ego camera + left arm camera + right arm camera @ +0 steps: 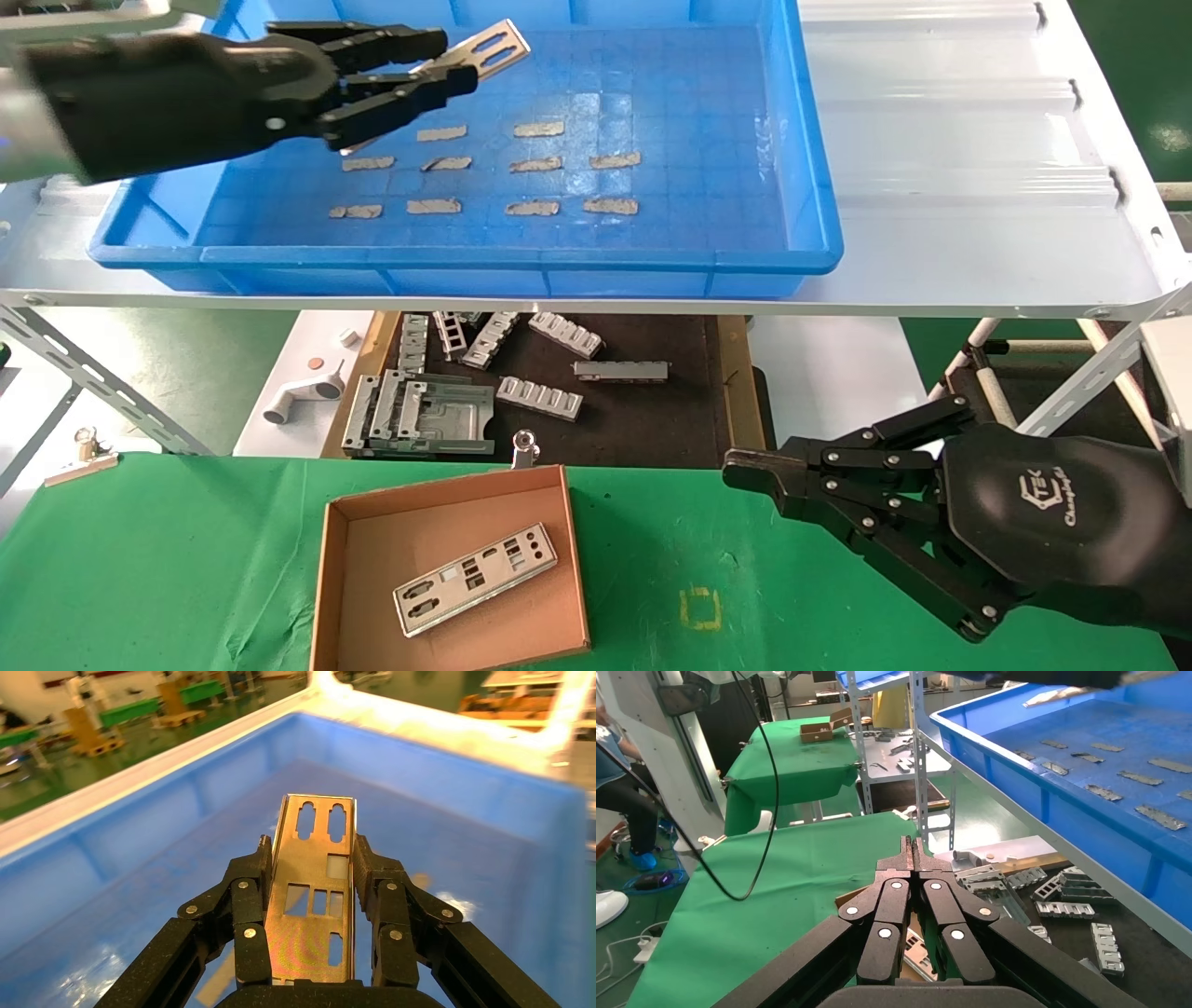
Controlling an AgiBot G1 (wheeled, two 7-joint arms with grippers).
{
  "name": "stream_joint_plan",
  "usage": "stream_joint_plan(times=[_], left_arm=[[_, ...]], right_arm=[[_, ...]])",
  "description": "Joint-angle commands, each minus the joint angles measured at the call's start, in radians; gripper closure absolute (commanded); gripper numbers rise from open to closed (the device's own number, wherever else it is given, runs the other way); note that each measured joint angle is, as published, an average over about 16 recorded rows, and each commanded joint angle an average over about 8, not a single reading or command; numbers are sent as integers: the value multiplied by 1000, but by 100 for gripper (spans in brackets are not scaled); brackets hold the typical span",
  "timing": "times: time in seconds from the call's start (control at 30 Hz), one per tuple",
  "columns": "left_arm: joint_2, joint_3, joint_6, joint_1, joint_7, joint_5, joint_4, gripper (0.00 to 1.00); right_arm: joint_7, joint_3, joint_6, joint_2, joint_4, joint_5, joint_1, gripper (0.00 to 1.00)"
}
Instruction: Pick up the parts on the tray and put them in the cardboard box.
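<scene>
A white metal shelf (968, 168) is carried on perforated angle struts (84, 373). Below it, a green cloth (168, 550) is spread over the table. Further green-covered benches (800, 766) (one bearing a small carton) are seen across a green workshop floor (140, 738).

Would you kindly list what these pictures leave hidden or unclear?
- Head view: the left gripper covers the near end of its held plate.
- Head view: the bottom edge cuts off the cardboard box.
- Right wrist view: the shut right gripper hides most of the box and the plate inside it.
- Left wrist view: the tray is blurred.
</scene>
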Motion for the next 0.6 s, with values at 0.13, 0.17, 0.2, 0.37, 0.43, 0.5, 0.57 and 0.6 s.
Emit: stream_joint_plan(times=[0.13, 0.17, 0.2, 0.37, 0.43, 0.5, 0.57, 0.6], left_arm=[[-47, 10, 109, -8, -2, 10, -26, 100], [-54, 13, 122, -4, -4, 11, -36, 100], [-60, 16, 133, 1, -7, 10, -49, 100], [-101, 30, 152, 59, -44, -21, -155, 100], [-127, 36, 152, 94, -70, -48, -222, 100], [-156, 43, 149, 133, -102, -78, -296, 100], [-188, 50, 145, 173, -136, -110, -377, 100], [-204, 52, 141, 194, -153, -126, -420, 100]], right_arm=[[0, 0, 0, 0, 0, 0, 0, 100], [0, 0, 0, 0, 0, 0, 0, 100], [0, 0, 0, 0, 0, 0, 0, 100], [0, 0, 0, 0, 0, 0, 0, 100], [0, 0, 0, 0, 0, 0, 0, 100], [0, 0, 0, 0, 0, 0, 0, 100], [0, 0, 0, 0, 0, 0, 0, 100], [0, 0, 0, 0, 0, 0, 0, 100]])
